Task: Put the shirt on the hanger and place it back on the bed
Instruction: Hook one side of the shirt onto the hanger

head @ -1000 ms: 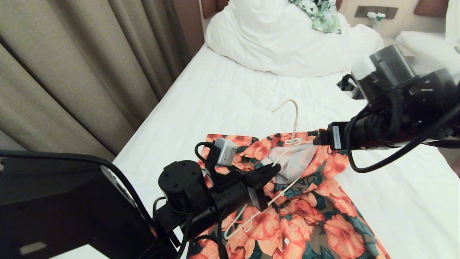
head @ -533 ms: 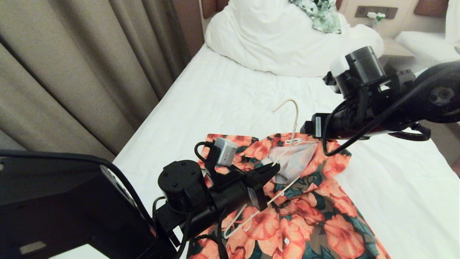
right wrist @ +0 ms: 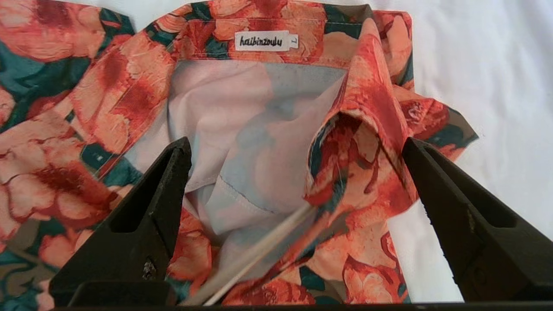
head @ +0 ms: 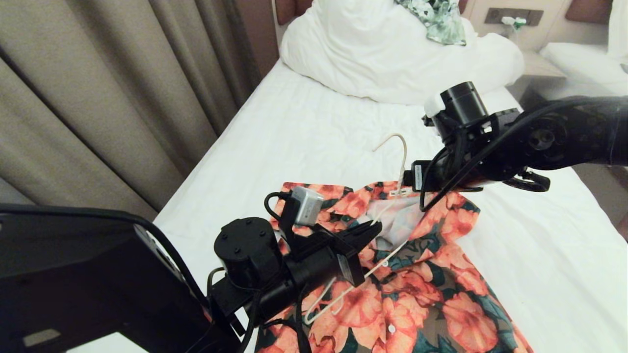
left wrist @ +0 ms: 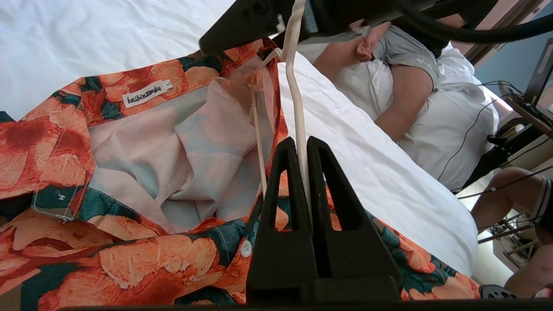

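The white-sheeted bed carries the flowered shirt spread flat near its foot, with a bunched white duvet piled toward the headboard end.

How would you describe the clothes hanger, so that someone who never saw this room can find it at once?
Look at the bed with the white sheet beside the curtains, then at the flowered orange shirt spread on it. The hanger is the thin cream-white wire held up at the open collar, its curved hook in the air above the sheet, one side clamped by the left gripper. Nothing else there is wire.
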{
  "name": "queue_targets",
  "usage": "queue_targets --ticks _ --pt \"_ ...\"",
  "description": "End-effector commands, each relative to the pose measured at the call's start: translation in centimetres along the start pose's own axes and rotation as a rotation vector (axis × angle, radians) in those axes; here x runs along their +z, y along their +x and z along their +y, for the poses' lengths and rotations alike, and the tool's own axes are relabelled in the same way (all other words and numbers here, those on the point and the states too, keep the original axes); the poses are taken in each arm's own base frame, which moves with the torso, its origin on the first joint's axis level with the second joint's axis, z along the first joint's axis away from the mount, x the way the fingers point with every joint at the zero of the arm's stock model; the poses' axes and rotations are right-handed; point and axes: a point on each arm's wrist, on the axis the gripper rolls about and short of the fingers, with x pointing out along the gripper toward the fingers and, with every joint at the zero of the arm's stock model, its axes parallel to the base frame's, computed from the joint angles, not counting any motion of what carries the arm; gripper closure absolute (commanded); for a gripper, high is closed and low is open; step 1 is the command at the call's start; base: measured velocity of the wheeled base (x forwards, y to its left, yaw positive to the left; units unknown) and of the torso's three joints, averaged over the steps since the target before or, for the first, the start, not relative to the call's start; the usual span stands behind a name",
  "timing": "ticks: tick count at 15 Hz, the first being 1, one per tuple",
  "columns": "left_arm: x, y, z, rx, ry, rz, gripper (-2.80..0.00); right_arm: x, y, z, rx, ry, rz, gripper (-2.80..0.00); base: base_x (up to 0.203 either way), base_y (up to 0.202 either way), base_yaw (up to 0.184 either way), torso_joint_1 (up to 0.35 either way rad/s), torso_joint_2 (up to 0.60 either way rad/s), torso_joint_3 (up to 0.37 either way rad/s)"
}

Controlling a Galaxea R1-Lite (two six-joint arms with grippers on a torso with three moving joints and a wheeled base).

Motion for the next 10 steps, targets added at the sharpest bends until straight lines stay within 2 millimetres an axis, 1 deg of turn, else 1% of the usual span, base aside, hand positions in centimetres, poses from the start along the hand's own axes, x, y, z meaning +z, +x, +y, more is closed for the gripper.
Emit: queue_targets --ticks 1,2,3,7,10 --pt "0.2 0.0 -0.1 -0.004 0.0 -0.011 0.0 -0.3 1.1 0.2 -0.02 -0.02 0.017 -2.8 0.0 0.0 0.0 0.0 0.0 0.0" --pt "0.2 0.0 -0.1 -0.004 0.0 -0.011 0.0 -0.3 1.3 0.1 -0.023 -0.022 0.018 -1.59 0.0 0.0 0.0 0.0 0.0 0.0" --pt "0.2 0.0 -0.1 -0.004 0.0 -0.011 0.0 -0.3 1.3 0.2 -0.023 -0.022 0.016 0.0 0.0 0.0 0.0 0.0 0.0 0.0" --pt "0.2 0.0 0.0 -0.004 0.0 -0.01 0.0 -0.1 1.1 0.0 -0.022 -0.02 0.011 0.0 0.0 0.0 0.0 0.0 0.0 0.0" --pt "0.1 0.0 0.0 -0.003 -0.001 -0.007 0.0 0.4 0.2 -0.5 -0.02 -0.015 -0.009 0.0 0.0 0.0 0.0 0.0 0.0 0.0"
